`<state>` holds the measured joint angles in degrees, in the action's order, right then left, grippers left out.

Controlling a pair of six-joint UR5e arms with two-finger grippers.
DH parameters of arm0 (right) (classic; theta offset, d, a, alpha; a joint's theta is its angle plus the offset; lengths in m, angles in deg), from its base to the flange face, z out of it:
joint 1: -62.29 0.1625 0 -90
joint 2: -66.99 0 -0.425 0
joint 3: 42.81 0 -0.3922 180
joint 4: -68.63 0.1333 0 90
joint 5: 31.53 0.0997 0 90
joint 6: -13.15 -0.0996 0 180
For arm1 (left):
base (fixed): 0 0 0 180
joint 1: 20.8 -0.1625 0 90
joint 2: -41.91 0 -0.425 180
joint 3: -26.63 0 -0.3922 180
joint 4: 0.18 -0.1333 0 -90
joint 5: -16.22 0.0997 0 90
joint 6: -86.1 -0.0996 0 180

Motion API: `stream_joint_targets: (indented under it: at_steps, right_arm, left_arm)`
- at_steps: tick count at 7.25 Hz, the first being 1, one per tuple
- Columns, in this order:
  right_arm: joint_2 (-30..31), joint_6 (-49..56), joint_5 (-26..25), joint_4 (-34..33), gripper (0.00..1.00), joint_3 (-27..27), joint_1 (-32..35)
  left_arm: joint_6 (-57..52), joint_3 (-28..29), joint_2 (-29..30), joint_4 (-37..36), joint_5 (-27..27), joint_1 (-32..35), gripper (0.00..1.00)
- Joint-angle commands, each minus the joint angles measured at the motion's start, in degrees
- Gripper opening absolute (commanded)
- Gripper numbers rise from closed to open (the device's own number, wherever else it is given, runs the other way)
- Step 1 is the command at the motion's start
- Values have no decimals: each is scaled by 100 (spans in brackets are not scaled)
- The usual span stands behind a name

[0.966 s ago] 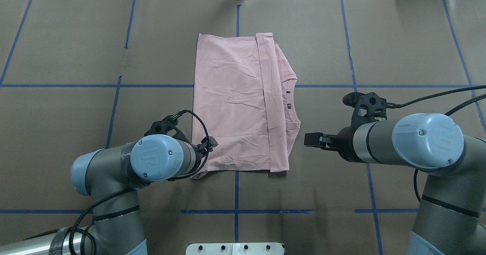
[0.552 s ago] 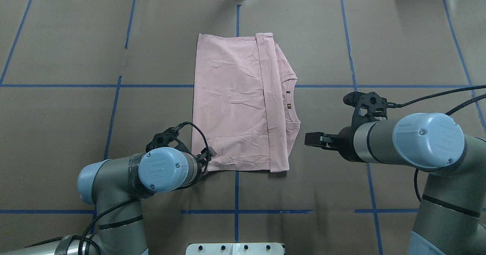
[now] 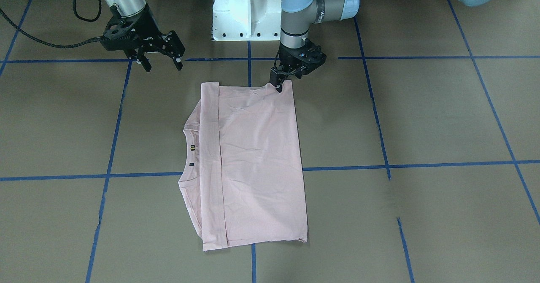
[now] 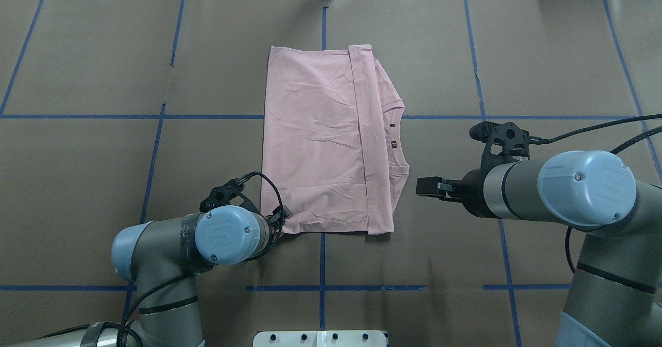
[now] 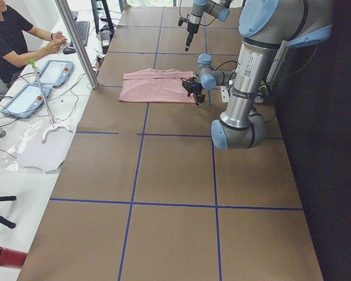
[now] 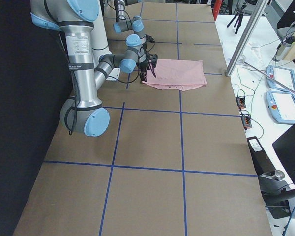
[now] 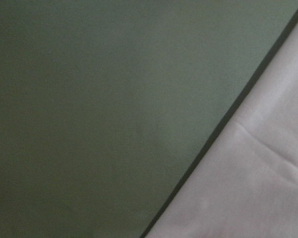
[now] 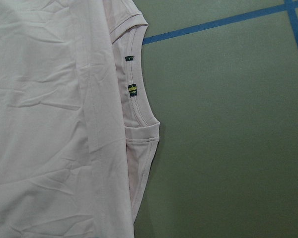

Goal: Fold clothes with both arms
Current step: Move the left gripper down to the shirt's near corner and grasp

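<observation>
Left gripper (image 3: 279, 86) touches the pink T-shirt (image 4: 320, 140) at its lower-left corner in the overhead view; its fingers are still open. Right gripper (image 3: 164, 67) is released and should probably take the lower-right corner next.

A pink shirt (image 3: 253, 160) lies flat on the brown table (image 3: 422, 118), folded into a tall rectangle. Its collar (image 3: 190, 148) shows at the front view's left side, beside a narrow folded band running the shirt's length. Blue tape lines (image 3: 422, 165) cross the table in a grid. The left end effector (image 3: 279, 86) points down at the shirt's corner nearest the robot, touching the cloth there; its fingers are open and do not pinch the cloth yet. The right end effector (image 3: 162, 65) hangs well apart from the shirt, its fingers (image 3: 146, 66) spread wide with nothing between them. A white base (image 3: 247, 13) stands between the arms.
</observation>
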<state>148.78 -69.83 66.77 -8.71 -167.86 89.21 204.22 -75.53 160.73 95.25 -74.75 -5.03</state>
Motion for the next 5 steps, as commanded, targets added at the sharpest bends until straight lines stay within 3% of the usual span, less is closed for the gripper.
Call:
stream_joint_targets:
  at_steps: [1, 3, 5]
  right_arm:
    - [-5, -8, 13, 0, 100, -2, 23]
    - [-5, -8, 31, 0, 100, -3, 76]
    - [-5, -8, 40, 0, 100, -2, 85]
  left_arm:
    - [0, -5, 9, -7, 1, -4, 52]
    - [-9, -5, 9, -7, -8, -4, 0]
    - [-35, -49, 53, -86, -17, -4, 0]
